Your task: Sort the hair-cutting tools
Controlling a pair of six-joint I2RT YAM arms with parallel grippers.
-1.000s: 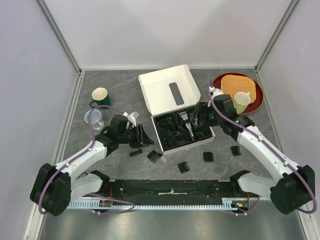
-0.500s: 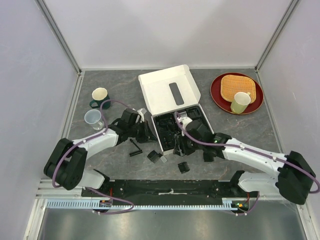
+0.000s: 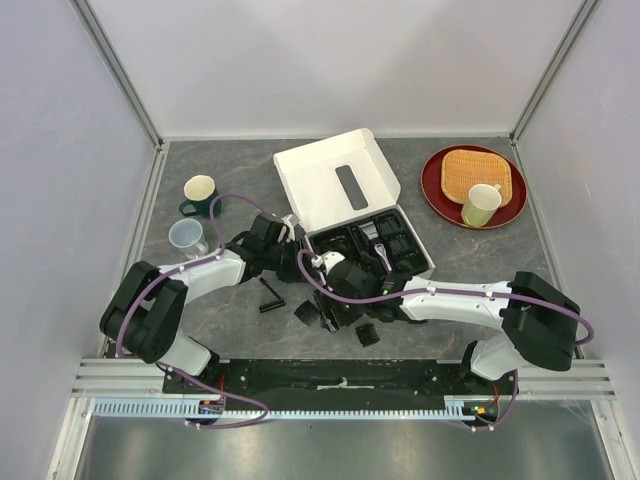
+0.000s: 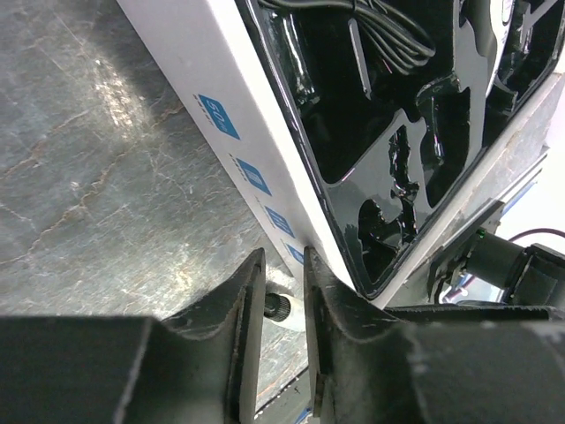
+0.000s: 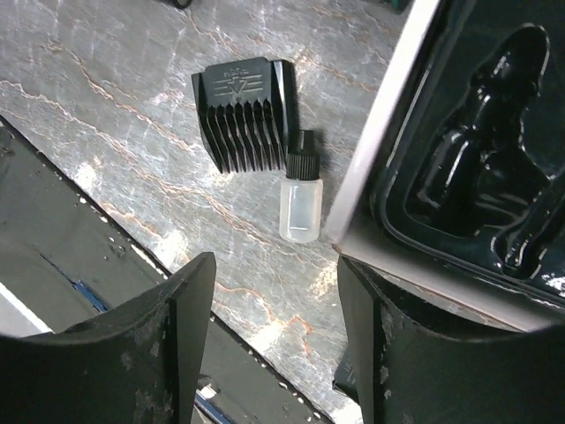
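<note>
The white box (image 3: 335, 185) lies open with its black tray (image 3: 352, 243) holding the clipper (image 3: 379, 252). The cord (image 4: 388, 35) lies in a tray pocket. My left gripper (image 3: 292, 262) (image 4: 284, 261) is at the box's left side wall (image 4: 221, 115), its jaws a narrow slit apart with nothing held. My right gripper (image 3: 326, 294) (image 5: 275, 261) is partly open above the table at the box's near-left corner. Ahead of it lie a comb guard (image 5: 245, 110) and a small clear bottle (image 5: 300, 201) with a black cap. More guards (image 3: 307, 311) (image 3: 368, 334) lie on the table.
A ribbed black piece (image 3: 270, 295) lies left of the guards. A green cup (image 3: 200, 190) and a clear cup (image 3: 185, 235) stand at the left. A red plate (image 3: 440, 190) with a woven mat and a cream cup (image 3: 483, 203) is at the back right.
My right arm swung from the box's right side across to its near-left corner. My left gripper moved right against the box's left wall. The box turned slightly counterclockwise.
</note>
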